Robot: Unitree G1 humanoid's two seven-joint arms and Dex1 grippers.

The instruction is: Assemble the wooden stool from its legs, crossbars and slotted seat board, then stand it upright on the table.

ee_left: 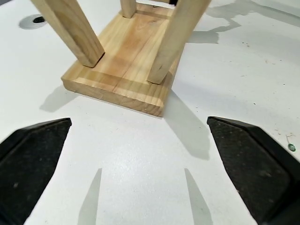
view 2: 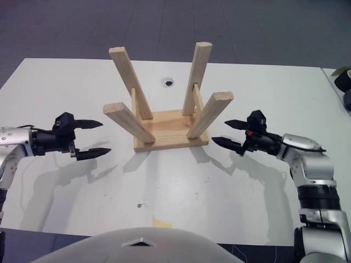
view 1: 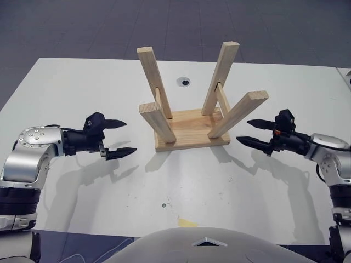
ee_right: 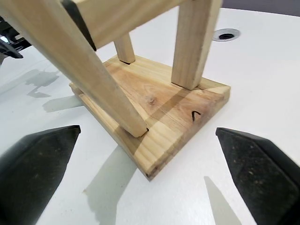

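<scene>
Nearest the robot there's a yellowish scrap and a dark speck on the white worktop, neither in the way. One step out, the left jaws hover wide apart with nothing in them, and the right jaws mirror them on the other side, also spread and empty. Between them sits the stool, and it's upside down: the seat board lies flat on the worktop, its long axis running left to right, so each short end faces a set of jaws. The four legs point up and splay outward, with crossbars bridging each pair. The right jaws look the nearer, just beside the board's right end and under the leaning near-right leg; the left jaws stand a little farther off their end. It looks built, so I'd judge the flip onto its feet is what's left (a two-sided grab seems to be the plan). Beyond it there's a round cable hole. There's no brand or readable writing, just a small dark squiggle on the board.
</scene>
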